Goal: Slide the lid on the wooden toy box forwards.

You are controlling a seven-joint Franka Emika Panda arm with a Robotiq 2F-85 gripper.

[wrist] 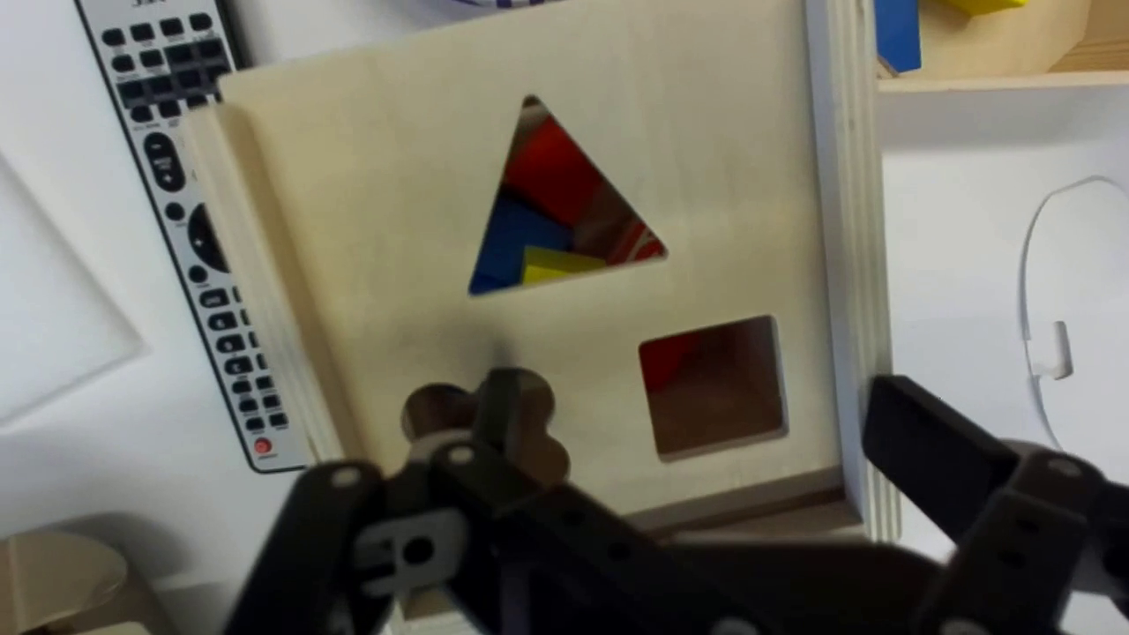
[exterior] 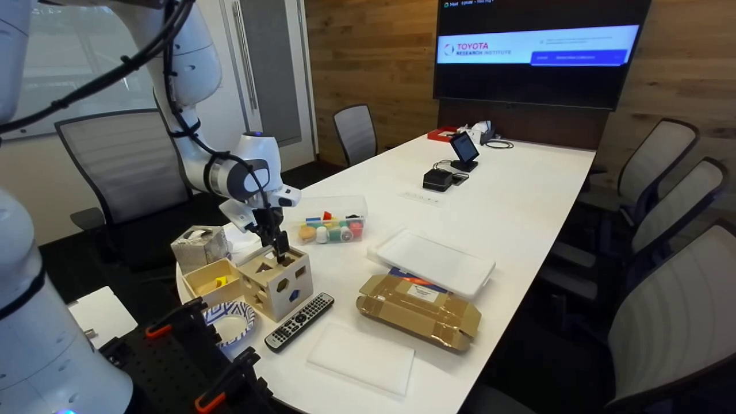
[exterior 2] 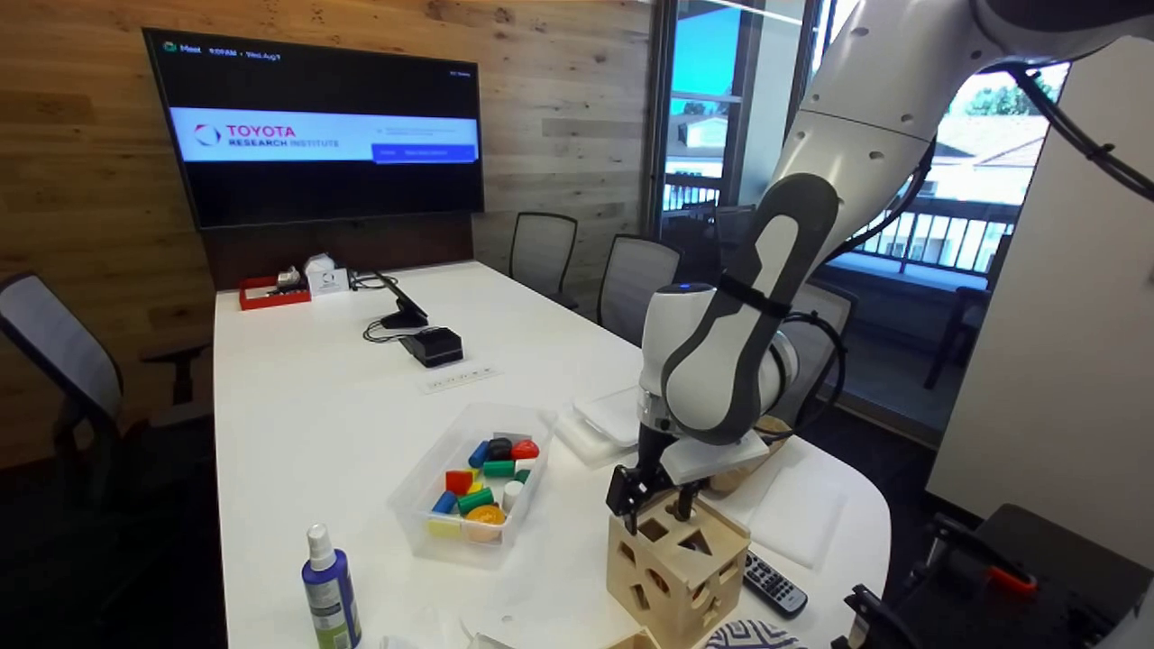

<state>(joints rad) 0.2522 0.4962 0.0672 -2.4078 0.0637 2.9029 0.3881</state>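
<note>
Flanking the square hole (wrist: 714,388) (wooden lid (wrist: 397,229)): fingers (wrist: 935,454).

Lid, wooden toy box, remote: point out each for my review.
Lid (wrist: 584,310): wrist view, bare wood between the triangular and square holes.
Wooden toy box (exterior 2: 680,597): in an exterior view, upright corner between two sides.
Remote (exterior: 300,322): in an exterior view, middle of its button face.
</note>
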